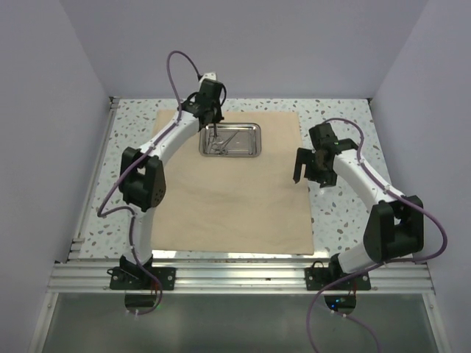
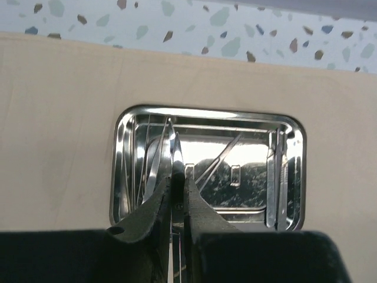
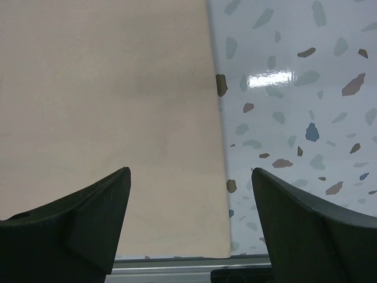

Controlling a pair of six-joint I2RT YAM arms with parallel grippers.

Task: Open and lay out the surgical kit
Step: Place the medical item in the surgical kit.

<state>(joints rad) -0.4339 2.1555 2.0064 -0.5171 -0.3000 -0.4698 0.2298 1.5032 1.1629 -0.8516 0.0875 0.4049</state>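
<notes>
I am watching the top view looking down from above and behind both arm bases, far enough off to take in the whole counter (image 1: 338, 213). The left wrist camera is facing the far edge along its own gripper (image 2: 178, 180), sitting close over the steel tray (image 2: 119, 177). The right wrist camera is looking down past its gripper (image 3: 190, 174) at the near right corner of the cloth wrap (image 3: 106, 106). The top view is sharing both patches.
</notes>
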